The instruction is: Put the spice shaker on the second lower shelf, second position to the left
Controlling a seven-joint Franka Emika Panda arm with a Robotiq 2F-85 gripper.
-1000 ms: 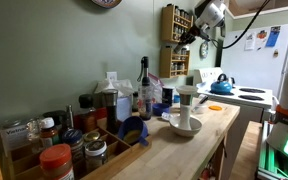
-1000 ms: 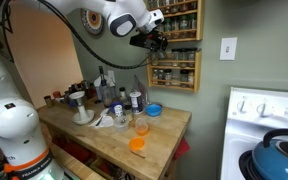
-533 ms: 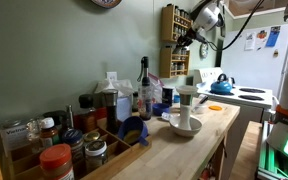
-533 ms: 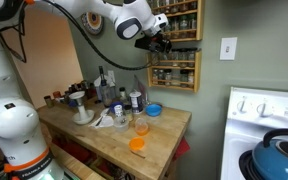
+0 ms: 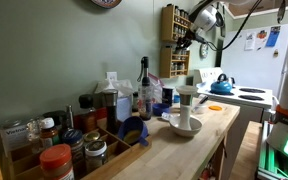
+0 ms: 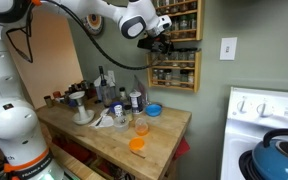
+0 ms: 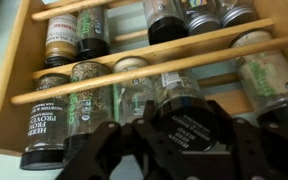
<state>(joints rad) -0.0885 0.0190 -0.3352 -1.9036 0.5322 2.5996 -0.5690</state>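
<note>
My gripper point(image 7: 180, 140) is shut on the spice shaker point(image 7: 184, 120), a small jar whose dark round end faces the wrist camera. It is held right in front of the light-brown wooden wall rack point(image 7: 9, 90), at a tier with a wooden rail point(image 7: 114, 80) and little jars to the left and right of it. I cannot tell whether the shaker touches the shelf. In both exterior views the gripper point(image 5: 190, 34) point(image 6: 162, 42) is up against the rack point(image 5: 174, 45) point(image 6: 189, 72), about mid-height. The shaker is too small to make out there.
Below is a wooden counter point(image 6: 169, 125) with bottles, a blue bowl point(image 6: 153, 109) and an orange cup point(image 6: 137, 144). A low wooden tray of big jars point(image 5: 44, 150) stands at the near end. A stove with a blue kettle point(image 6: 279, 155) is beside the counter.
The gripper with the shaker has moved a little closer to the rack. Nothing else has moved.
</note>
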